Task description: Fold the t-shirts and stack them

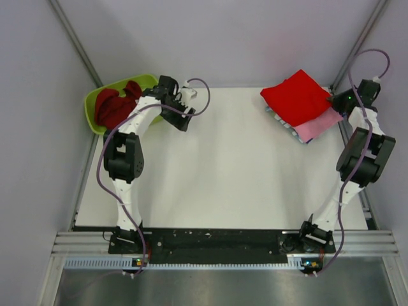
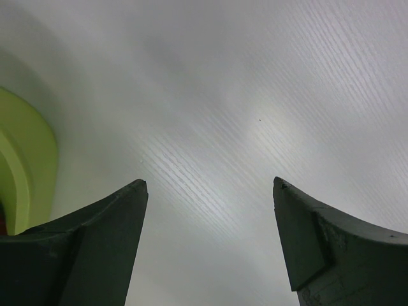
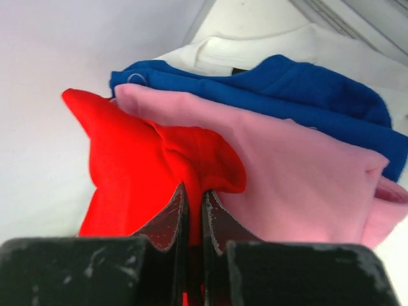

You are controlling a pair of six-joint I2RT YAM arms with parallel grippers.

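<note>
A folded bright red t-shirt (image 1: pixel 296 97) lies on top of a stack at the table's far right, over a pink t-shirt (image 1: pixel 322 124) and a blue one (image 3: pixel 287 83). My right gripper (image 1: pixel 338 100) sits at the stack's right edge. It is shut on a pinch of the bright red t-shirt (image 3: pixel 140 166), whose cloth bunches between its fingertips (image 3: pixel 193 191). A darker red t-shirt (image 1: pixel 116 104) lies crumpled in the lime-green tub (image 1: pixel 95 121) at the far left. My left gripper (image 1: pixel 182 118) hangs open just right of the tub, over bare table, nothing between its fingers (image 2: pixel 124 210).
The white table (image 1: pixel 217 172) runs between the tub and the stack. Grey walls close in at the back and both sides. A metal rail lines the table's right edge by the stack. The tub's green rim (image 2: pixel 25 166) shows at the left of the left wrist view.
</note>
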